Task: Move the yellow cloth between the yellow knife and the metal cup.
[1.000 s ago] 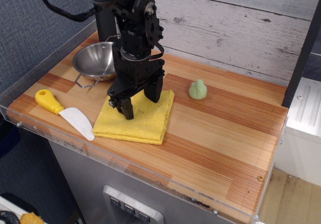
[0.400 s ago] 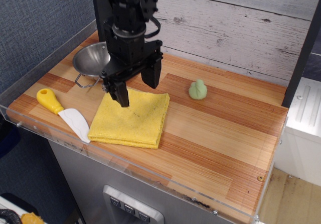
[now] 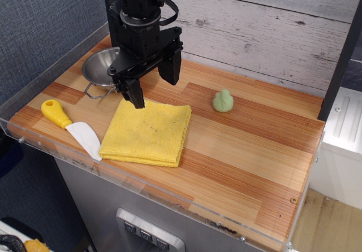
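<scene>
Looking down at the wooden surface (image 3: 237,150), we see the yellow cloth (image 3: 147,132) lying flat and folded near the front left edge. Its left border sits just beside the white blade of the yellow knife (image 3: 70,126); whether the two touch we cannot tell from this view. The knife lies at a slant, its chunky yellow handle pointing toward the back left and its blade toward the front. Behind the cloth, near the back left corner, we find the metal cup (image 3: 102,71), partly hidden by the arm, with one wire loop handle showing at its front. The cloth thus lies to the right of the knife and in front of the cup, nearer the knife.

Above the far edge of the cloth we note the gripper (image 3: 153,85), black, pointing downward. Its two fingers (image 3: 134,94) stand apart with nothing between them, and their tips are clear of the fabric, so the cloth lies free on the surface. The left-hand tip in the picture hangs over the cloth's back left corner, while the other sits higher and further back.

To the right, well apart from the cloth, we see a small green lump (image 3: 223,100) resting on the boards.
</scene>
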You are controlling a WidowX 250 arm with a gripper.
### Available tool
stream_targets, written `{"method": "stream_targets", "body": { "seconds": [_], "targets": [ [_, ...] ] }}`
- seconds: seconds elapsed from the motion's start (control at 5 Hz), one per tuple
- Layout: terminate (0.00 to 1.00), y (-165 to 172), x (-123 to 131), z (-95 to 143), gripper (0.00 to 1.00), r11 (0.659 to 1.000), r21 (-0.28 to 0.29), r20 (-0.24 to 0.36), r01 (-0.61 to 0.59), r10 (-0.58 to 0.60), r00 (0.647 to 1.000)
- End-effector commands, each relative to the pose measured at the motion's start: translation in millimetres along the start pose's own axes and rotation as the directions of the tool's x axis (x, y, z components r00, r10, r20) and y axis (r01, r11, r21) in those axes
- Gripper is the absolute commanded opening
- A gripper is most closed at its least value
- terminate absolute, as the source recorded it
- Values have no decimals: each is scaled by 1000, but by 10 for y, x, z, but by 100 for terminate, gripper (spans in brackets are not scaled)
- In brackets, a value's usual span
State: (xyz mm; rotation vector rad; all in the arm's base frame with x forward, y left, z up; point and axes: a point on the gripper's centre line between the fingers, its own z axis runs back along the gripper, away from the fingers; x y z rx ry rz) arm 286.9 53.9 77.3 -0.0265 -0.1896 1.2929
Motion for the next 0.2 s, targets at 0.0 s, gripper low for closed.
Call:
{"method": "stream_targets", "body": {
  "seconds": [0.0],
  "targets": [
    [100, -17, -9, 109, 100, 999, -36, 15, 2, -1, 1000]
  ]
}}
